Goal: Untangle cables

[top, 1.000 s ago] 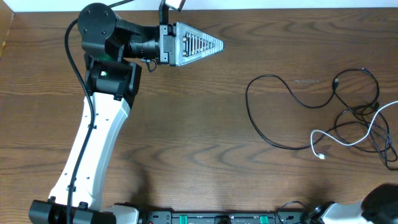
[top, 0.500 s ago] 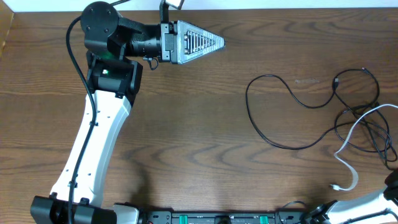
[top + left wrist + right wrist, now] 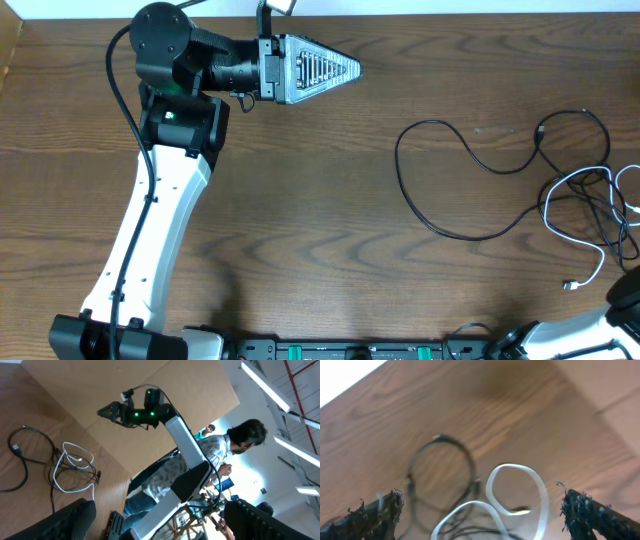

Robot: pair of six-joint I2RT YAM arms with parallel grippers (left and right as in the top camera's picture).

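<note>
A wooden desk (image 3: 300,250) seen from above, with two robot arms. The left tool (image 3: 345,70) hangs near the far edge over the left half of the desk, pointing right, well apart from the cables. Its wrist camera shows its two fingers spread wide with nothing between them.

The cables lie on the right side of the desk. A long black cable (image 3: 397,160) sweeps out in one big open loop toward the middle and ends in a small dark plug (image 3: 541,128) nearer the far side. At the right edge, a white cable (image 3: 515,466) and thin black cords cross over each other in a loose tangle (image 3: 590,200). One white end trails toward the near edge and finishes in a small white plug (image 3: 572,287).

The right tool (image 3: 481,505) hovers above this tangle, fingers set wide, gripping nothing. In its blurred view a white loop and a black loop lie on the wood below. A dark-haired person (image 3: 235,450) stands beyond the desk in the left wrist view
</note>
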